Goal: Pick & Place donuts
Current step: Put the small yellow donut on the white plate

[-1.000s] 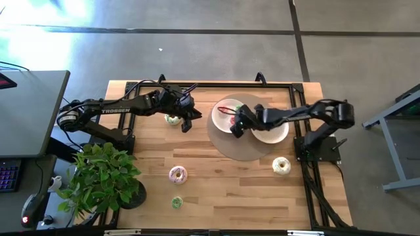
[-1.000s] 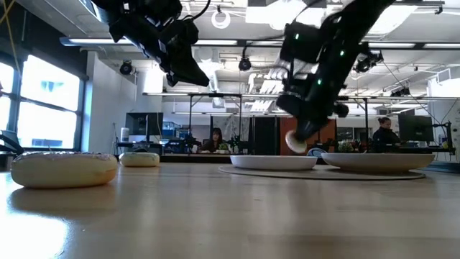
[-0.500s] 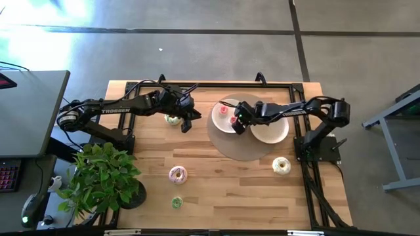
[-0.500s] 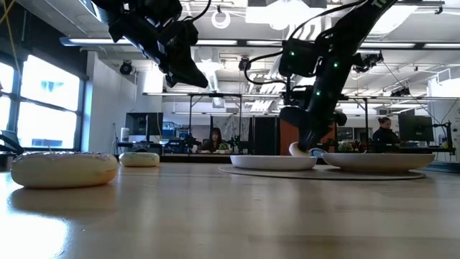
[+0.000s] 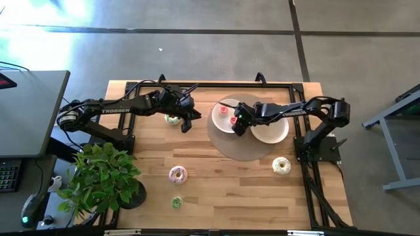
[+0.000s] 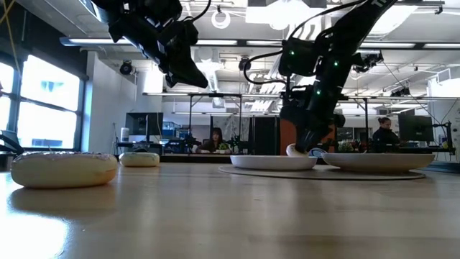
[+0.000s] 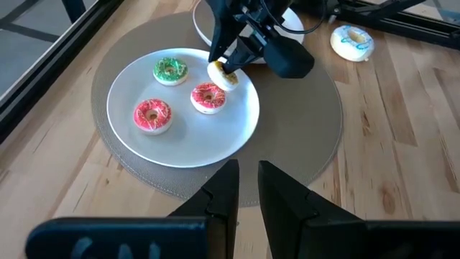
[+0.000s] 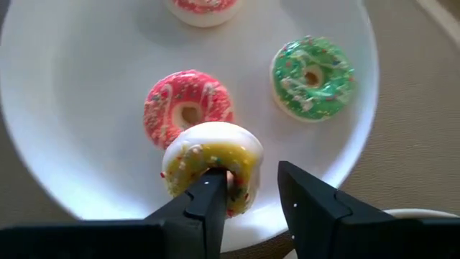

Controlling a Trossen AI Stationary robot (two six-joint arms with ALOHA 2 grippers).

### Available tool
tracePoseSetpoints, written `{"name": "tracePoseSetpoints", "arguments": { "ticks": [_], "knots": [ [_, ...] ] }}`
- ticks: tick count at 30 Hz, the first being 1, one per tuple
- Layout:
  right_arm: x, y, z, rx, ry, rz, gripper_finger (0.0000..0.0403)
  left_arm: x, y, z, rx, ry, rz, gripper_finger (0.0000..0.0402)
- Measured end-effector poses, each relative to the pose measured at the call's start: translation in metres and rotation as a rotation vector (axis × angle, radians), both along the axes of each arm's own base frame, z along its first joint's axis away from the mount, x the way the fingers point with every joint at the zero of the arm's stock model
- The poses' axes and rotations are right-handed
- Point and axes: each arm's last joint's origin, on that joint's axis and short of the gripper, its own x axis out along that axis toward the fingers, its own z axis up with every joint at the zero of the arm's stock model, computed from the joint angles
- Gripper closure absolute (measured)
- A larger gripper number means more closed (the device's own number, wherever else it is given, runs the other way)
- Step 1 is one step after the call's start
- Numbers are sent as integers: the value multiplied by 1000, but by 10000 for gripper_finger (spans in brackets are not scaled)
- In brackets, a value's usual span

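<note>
My right gripper (image 8: pixel 251 180) is open, low over the left white plate (image 7: pixel 136 137), beside a small yellow donut (image 8: pixel 212 162) that stands tilted on the plate. A green donut (image 8: pixel 313 78) and two red donuts (image 8: pixel 188 106) (image 7: pixel 152 115) lie flat on the same plate. My left gripper (image 5: pixel 188 121) hovers above the table left of the plate, its fingers (image 7: pixel 226 183) a narrow gap apart with nothing between them. A pale donut (image 5: pixel 172 119) lies on the table just beside it. My right gripper touches the yellow donut with one finger (image 8: pixel 212 194) only; that fingertip sits at the donut's hole (image 8: pixel 223 173). The other finger (image 8: pixel 305 194) stands clear beside it. The fingers slant down from above. The donut leans tilted, its lower edge on the plate next to a red donut.
A second white plate (image 5: pixel 272 131) shares the round tan mat (image 5: pixel 243 149). Loose donuts lie on the wood: a white one (image 5: pixel 281 166) near the right, a pink one (image 5: pixel 178 174) and a small green one (image 5: pixel 177 202) near the front. A potted plant (image 5: pixel 102 177) stands front left.
My right gripper has come down over the left plate with the yellow donut, shifting slightly toward the far edge. The donut, which hung clear above the plate, now rests on it.
</note>
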Motion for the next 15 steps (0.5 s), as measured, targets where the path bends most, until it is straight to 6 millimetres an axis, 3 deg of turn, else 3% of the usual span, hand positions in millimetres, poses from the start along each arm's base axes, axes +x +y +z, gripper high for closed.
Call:
{"name": "tracePoseSetpoints", "arguments": {
  "ticks": [4,8,15],
  "knots": [
    [0,1,0,24,-8,11,279,4,1,-4,-5,7,-1,349],
    [1,1,0,25,-9,12,279,19,3,-30,-45,71,-1,349],
    [-1,2,10,25,-52,21,279,59,4,-59,-50,-75,-72,349]
  ]
}}
